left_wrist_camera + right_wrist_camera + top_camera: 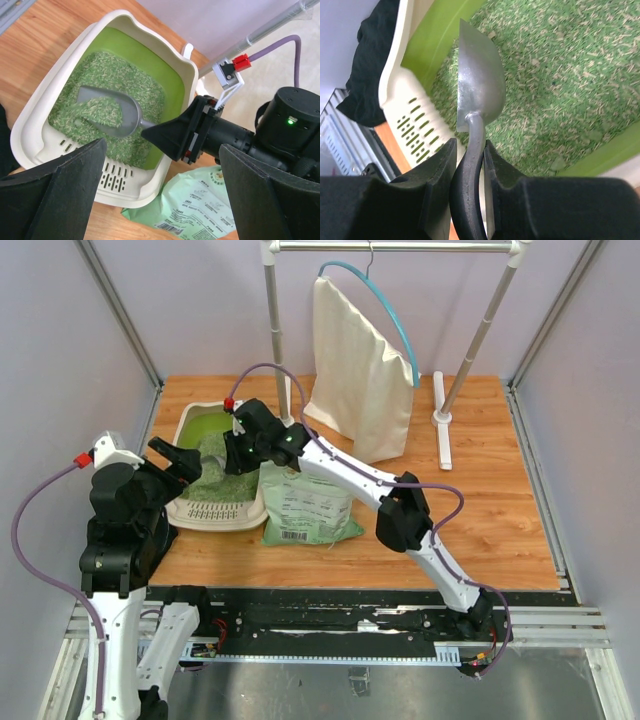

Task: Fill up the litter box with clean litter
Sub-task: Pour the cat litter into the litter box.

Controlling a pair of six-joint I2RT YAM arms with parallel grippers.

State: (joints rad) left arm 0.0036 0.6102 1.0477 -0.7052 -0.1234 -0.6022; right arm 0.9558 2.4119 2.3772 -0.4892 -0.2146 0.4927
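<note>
Top view: the rounded beige plastic litter box with lime-green interior (215, 512) has the left gripper (183, 460) at its near-left rim, fingers wide apart, and a flat green printed bag (305, 502) just to its right.

Left wrist view: pale green-grey clean litter (115, 75) lies inside the box, under a grey metal scoop (112, 112).

Right wrist view: the right gripper (469, 155) clamps the scoop's dark handle.

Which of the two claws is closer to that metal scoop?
Right. The right claw grips the scoop by its handle over the litter box; the left claw hovers open near the box's rim.
</note>
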